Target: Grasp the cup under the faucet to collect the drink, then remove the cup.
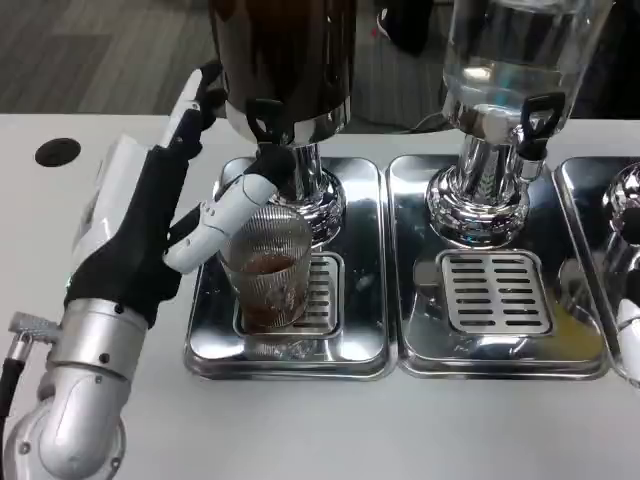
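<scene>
- The left hand [205, 215] reaches in from the left and has its white and black fingers [243, 197] open by the ribbed clear glass cup [268, 268], not holding it.
- The cup stands upright on the slotted grate of the left shiny steel drip tray [215, 340], under the black faucet [266, 122] of the dark drink dispenser [285, 60]; it holds a shallow layer of brown drink.
- The dispenser's chrome pedestal [318, 190] rises just behind the cup, close to the fingers.
- Just to the right sits a second steel drip tray [420, 340] with its own slotted grate [497, 292], bearing the clear-water dispenser [515, 50] on a chrome base, with its black tap lever [538, 118] at the front.
- A third tray's edge [585, 190] shows at the far right, with another chrome base [625, 205] on it.
- A small white piece at the right edge may be part of the right hand [630, 322]; how its fingers lie cannot be told.
- A round black hole [57, 152] is set in the white bench [320, 430] to the left, well apart from the trays.
</scene>
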`<state>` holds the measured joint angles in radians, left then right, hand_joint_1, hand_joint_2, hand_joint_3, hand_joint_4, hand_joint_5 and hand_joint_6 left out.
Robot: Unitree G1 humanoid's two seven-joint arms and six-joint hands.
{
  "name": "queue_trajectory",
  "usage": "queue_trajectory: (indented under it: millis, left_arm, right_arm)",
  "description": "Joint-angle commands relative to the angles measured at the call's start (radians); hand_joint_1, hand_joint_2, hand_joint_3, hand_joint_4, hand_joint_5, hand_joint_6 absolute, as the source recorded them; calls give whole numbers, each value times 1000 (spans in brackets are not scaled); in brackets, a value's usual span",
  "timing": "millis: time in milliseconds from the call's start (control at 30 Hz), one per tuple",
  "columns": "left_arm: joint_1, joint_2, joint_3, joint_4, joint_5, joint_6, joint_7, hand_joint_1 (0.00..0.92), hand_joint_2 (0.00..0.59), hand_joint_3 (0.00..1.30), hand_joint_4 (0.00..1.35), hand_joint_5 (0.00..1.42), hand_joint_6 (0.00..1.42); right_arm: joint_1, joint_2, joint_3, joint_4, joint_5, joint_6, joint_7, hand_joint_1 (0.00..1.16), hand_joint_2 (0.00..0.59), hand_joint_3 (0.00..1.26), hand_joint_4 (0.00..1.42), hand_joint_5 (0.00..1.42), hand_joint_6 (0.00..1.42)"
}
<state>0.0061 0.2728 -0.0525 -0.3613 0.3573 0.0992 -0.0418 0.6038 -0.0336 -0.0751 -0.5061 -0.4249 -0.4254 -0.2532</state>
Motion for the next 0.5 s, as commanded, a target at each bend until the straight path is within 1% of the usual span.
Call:
queue_trajectory:
  millis: [33,167,300,400,500]
  left_arm:
    - [28,17,25,-26,-13,-26,-15,0,26,0,0,66,118]
    - [50,38,48,-41,-20,-35,-39,0,13,0,0,28,7]
    - [74,72,70,-54,-14,-45,-60,0,7,0,0,6,0]
    - [110,115,95,-73,9,-69,-71,0,7,0,0,0,0]
    - [150,153,130,-84,9,-98,-84,0,7,0,0,0,0]
  right_arm:
    - [13,8,2,-17,0,-21,1,758,446,422,409,358,394]
    - [19,11,8,-19,-5,-25,1,758,446,422,409,359,394]
    - [24,14,9,-18,-9,-30,0,758,446,422,409,359,394]
    - [27,15,9,-17,-12,-35,2,758,446,422,409,359,394]
    - [29,15,10,-15,-14,-39,5,759,446,422,409,361,395]
